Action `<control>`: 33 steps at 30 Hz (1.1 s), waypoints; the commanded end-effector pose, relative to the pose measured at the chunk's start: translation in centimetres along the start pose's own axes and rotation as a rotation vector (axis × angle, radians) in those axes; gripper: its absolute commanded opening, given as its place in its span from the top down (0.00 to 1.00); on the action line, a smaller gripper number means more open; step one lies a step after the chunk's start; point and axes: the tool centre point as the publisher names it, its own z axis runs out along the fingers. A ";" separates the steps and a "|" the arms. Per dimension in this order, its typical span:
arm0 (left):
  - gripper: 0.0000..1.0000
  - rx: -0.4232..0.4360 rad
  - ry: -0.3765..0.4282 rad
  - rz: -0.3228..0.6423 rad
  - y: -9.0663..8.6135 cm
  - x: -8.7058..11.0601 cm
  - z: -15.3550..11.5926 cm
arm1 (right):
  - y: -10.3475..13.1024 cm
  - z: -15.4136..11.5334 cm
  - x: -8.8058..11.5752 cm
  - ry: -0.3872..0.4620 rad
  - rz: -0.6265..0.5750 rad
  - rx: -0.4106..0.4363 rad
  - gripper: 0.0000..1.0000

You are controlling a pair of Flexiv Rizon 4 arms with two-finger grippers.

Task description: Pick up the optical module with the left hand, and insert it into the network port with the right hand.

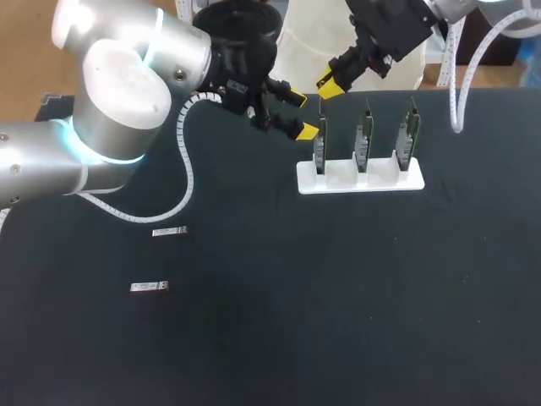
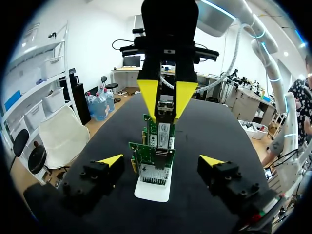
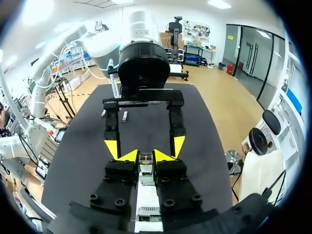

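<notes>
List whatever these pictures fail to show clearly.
- Port contact: in the right wrist view, the right gripper covers whether its optical module touches a port.
- Rear cards: in the left wrist view, the nearest card mostly hides those behind it.
- Loose modules: in the head view, too small for detail.

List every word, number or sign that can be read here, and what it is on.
No text is readable.
White stickers on the network cards: print too small.
Small label on the left gripper: blurred.
The optical modules lying on the table: any print too small to tell.
</notes>
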 end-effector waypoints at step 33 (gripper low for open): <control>0.00 0.002 0.006 -0.001 0.1 -0.1 0.1 | -0.3 0.1 0.2 -0.005 0.004 -0.009 1.00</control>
